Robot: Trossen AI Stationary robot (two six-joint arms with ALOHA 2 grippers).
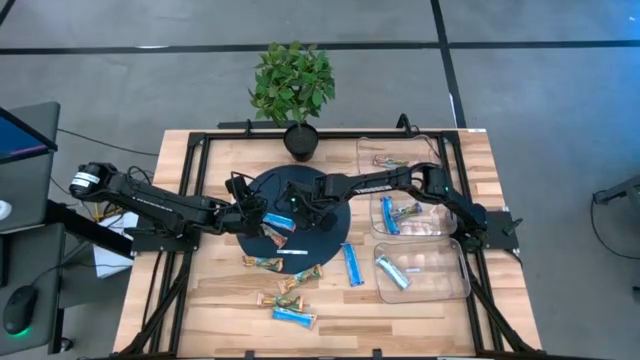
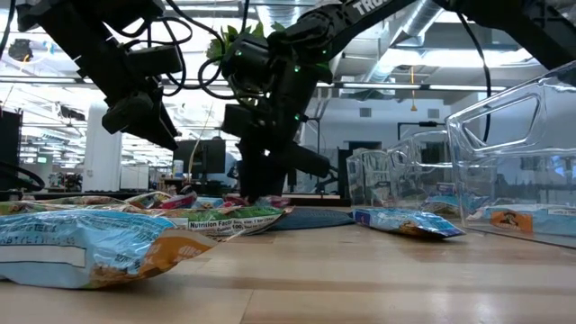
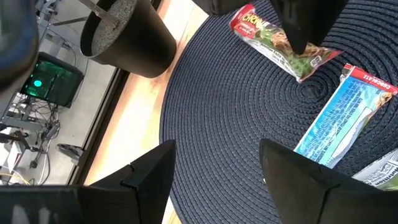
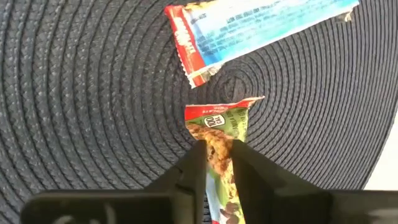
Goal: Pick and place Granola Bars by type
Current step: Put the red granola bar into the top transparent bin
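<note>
A green granola bar with a red end (image 4: 216, 124) lies on the round dark woven mat (image 1: 325, 230); my right gripper (image 4: 217, 163) is shut on it, and it also shows in the left wrist view (image 3: 273, 40). A blue bar (image 4: 249, 28) lies beside it on the mat (image 3: 345, 115). My left gripper (image 3: 217, 177) hovers open over the mat's left part, with nothing between its fingers. Several more bars (image 1: 285, 290) lie on the wooden table in front of the mat, among them a blue one (image 1: 352, 265). My right gripper pinches the green bar about its middle (image 4: 217, 146), one finger on each long edge, so the fingers lie across it. They come from above, slanting down. The bar lies flat on the mat, its red end (image 4: 214, 118) sticking out past the fingertips.
Three clear bins stand at the table's right: far (image 1: 400, 155), middle (image 1: 410, 215) and near (image 1: 425, 272), with bars in them. A potted plant (image 1: 298, 135) stands just behind the mat. Black frame rails run along the table's edges.
</note>
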